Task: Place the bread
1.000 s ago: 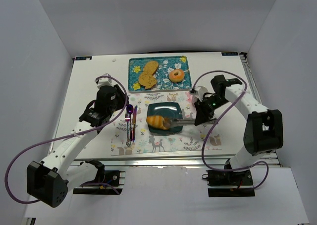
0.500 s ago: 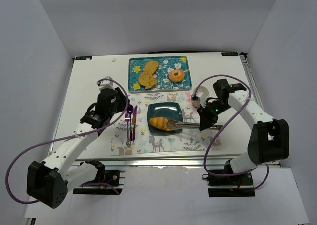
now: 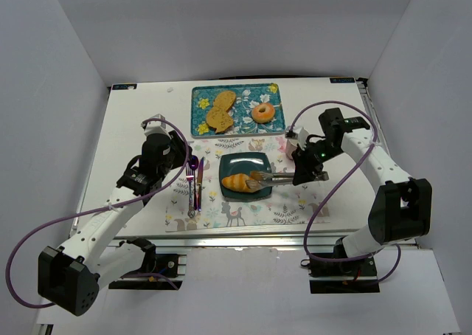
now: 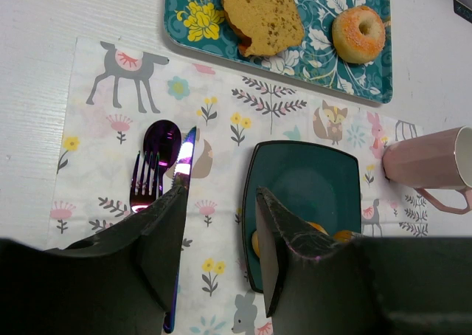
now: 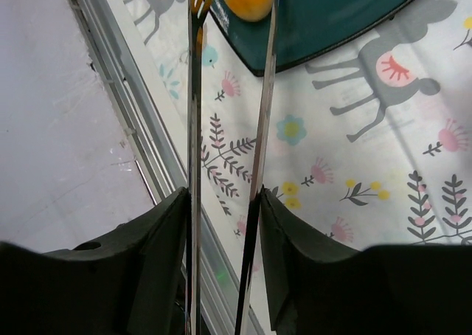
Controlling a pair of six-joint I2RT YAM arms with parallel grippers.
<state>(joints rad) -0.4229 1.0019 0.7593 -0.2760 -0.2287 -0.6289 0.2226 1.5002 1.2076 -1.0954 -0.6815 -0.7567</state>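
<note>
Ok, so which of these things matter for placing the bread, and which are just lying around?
In the job:
croissant
tongs
right fingers, clamped on the tongs
plate

Lying about:
toast
donut
tray
mug
fork
knife
spoon
placemat

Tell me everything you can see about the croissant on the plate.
The croissant is small, golden-orange, oval with ridged segments and tapered ends. It lies flat on the dark teal square plate, toward its near-left part, long axis roughly left to right. The metal tongs, held by the right pincer, have their tips either side of its right end; whether they squeeze it cannot be told. Nothing else touches it.
</note>
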